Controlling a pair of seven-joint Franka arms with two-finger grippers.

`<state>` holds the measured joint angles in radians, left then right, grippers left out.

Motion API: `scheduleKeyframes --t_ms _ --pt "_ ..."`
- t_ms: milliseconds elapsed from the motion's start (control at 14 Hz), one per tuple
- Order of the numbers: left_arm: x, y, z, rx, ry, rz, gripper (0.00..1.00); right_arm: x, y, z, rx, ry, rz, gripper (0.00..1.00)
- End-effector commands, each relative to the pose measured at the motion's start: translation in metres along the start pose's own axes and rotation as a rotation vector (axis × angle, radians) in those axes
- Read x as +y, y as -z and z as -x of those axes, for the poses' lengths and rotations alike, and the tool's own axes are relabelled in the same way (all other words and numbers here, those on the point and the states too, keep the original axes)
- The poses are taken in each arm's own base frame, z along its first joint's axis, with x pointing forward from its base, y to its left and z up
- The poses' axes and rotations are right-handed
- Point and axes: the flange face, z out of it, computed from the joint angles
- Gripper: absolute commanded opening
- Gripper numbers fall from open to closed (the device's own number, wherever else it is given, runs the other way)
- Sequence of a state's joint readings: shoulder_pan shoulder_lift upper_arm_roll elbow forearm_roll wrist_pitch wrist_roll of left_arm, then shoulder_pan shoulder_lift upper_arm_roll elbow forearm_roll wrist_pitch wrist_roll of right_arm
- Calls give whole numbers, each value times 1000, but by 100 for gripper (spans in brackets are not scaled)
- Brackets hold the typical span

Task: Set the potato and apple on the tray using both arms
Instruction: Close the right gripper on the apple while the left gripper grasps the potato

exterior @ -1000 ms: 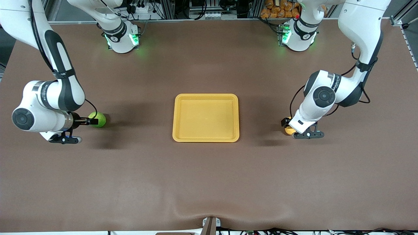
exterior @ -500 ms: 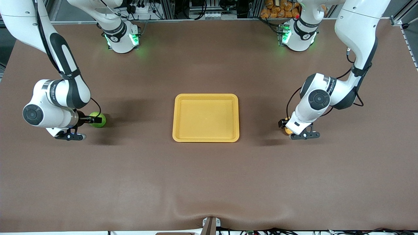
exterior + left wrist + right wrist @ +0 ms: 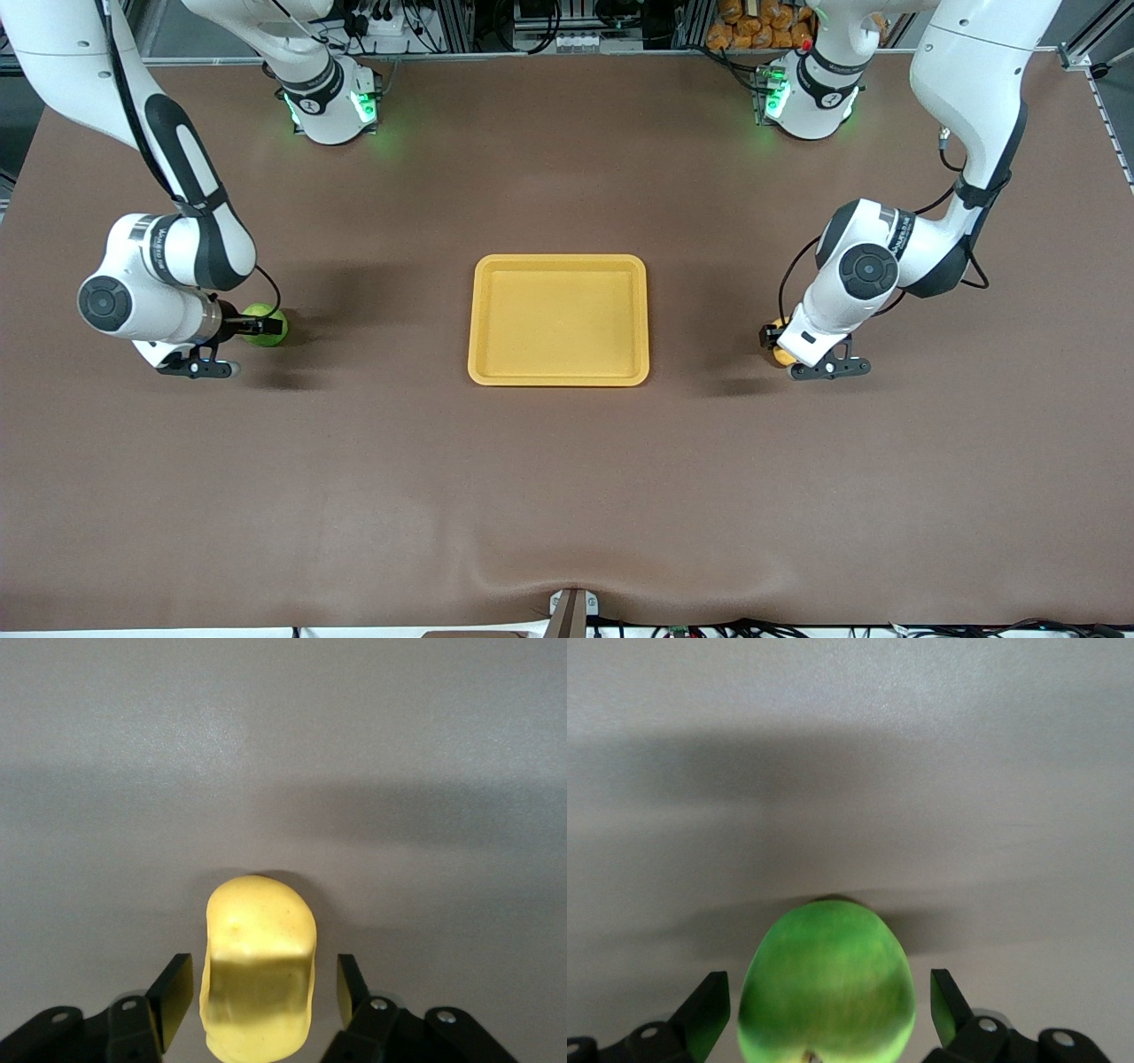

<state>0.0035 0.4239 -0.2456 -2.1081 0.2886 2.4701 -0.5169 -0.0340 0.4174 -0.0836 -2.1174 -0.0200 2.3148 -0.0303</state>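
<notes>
The yellow-orange tray (image 3: 558, 379) lies mid-table with nothing on it. The green apple (image 3: 268, 338) sits on the table toward the right arm's end. My right gripper (image 3: 266, 327) is low around it. In the right wrist view the apple (image 3: 826, 983) lies between the right gripper's (image 3: 828, 992) open fingers, with a gap on each side. The potato (image 3: 780, 355) rests toward the left arm's end, mostly hidden under my left gripper (image 3: 780, 347). In the left wrist view the potato (image 3: 259, 970) stands between the left gripper's (image 3: 263, 981) fingers, with narrow gaps on both sides.
Brown table mat (image 3: 567, 487) all around the tray. Both arm bases (image 3: 328, 106) (image 3: 806, 102) stand with green lights at the edge farthest from the front camera. A small bracket (image 3: 571, 611) sits at the nearest edge.
My right arm's hand has slid toward the apple, its fingers now farther around it. The left arm has shifted only slightly at the potato.
</notes>
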Motion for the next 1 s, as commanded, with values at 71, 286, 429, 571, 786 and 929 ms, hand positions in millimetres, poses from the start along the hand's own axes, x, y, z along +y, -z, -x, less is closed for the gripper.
scheduleKeyframes --t_ms 71,286,429,571,786,929 --pt "0 -2 1 8 12 -8 67 4 -12 2 0 -17 0 82" --pt "0 -3 1 7 12 -8 57 4 -8 3 -9 -15 -1 15" --pt "1 -4 1 6 10 -8 45 4 15 4 -72 -11 -3 0" --pt "2 -6 2 2 7 -8 35 1 32 0 -105 -2 -2 0" --pt "3 -4 1 6 3 -7 25 1 65 6 -130 20 -6 0" --pt "4 2 1 10 -3 -10 21 -4 87 2 -166 27 -6 0"
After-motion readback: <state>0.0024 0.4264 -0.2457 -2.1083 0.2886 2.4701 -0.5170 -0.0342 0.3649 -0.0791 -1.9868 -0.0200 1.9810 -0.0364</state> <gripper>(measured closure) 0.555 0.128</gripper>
